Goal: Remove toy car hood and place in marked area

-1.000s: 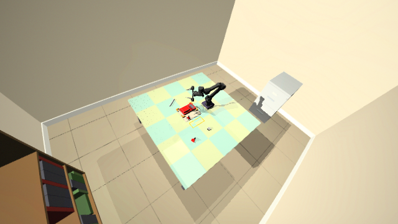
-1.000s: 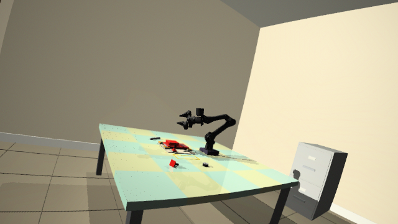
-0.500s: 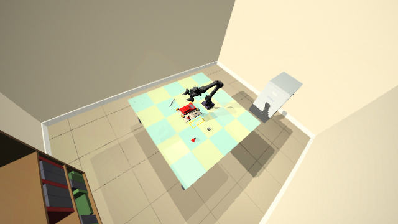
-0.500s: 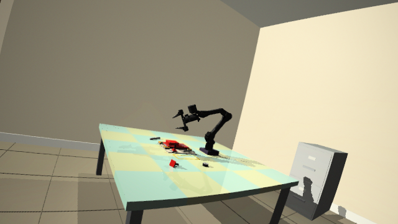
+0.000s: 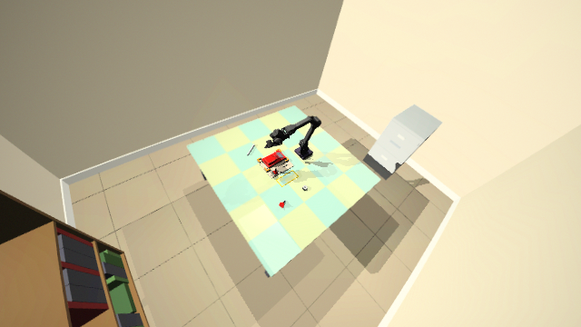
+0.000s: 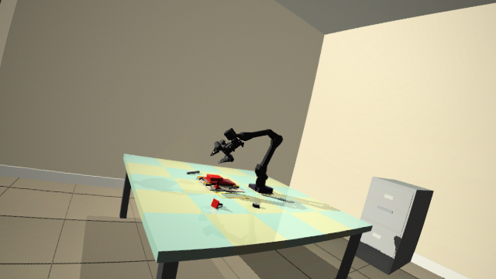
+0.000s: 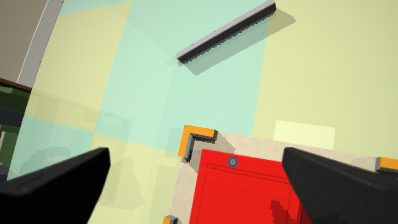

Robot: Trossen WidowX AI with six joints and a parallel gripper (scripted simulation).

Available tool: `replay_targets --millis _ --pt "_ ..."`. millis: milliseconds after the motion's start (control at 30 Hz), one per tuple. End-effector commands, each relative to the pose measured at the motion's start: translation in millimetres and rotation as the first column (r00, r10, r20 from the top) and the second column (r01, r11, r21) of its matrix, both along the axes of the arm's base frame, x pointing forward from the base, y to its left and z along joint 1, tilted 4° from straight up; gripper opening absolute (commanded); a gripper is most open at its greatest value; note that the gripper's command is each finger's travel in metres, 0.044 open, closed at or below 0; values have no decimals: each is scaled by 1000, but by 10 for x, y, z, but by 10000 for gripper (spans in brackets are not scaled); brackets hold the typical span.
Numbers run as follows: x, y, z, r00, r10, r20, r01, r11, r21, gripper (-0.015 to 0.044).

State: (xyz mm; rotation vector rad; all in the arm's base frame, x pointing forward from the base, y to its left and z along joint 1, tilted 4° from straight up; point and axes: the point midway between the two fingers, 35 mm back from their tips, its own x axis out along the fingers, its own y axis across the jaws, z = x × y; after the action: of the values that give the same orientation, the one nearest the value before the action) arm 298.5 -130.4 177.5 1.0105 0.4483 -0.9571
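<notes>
The red toy car sits on a beige board with orange corner brackets. In the wrist view its flat red panel has a round grey fastener near one corner. I cannot tell where the hood's edges run. The marked area, a thin yellow outline, lies on the table beside the board, with nothing seen inside it. My gripper is wide open and empty, in the air above the car's far side. In the wrist view the right finger hides part of the red panel.
A dark bar lies beyond the car. A red piece with a black part and a small dark piece lie on the table on the marked area's other side. A small red part stands by the car.
</notes>
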Motion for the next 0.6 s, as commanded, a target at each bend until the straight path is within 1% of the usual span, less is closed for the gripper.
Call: replay_targets --millis 0,200,400,433,567 --pt "156 163 -268 540 627 -562 -695 709 124 440" --pt "149 227 -351 255 750 -611 -829 494 261 440" --pt "135 283 -408 -24 804 -594 -890 253 380 440" --pt "134 287 -411 -42 806 -591 -891 237 387 440" --pt "133 287 -412 -46 806 -590 -891 233 389 440"
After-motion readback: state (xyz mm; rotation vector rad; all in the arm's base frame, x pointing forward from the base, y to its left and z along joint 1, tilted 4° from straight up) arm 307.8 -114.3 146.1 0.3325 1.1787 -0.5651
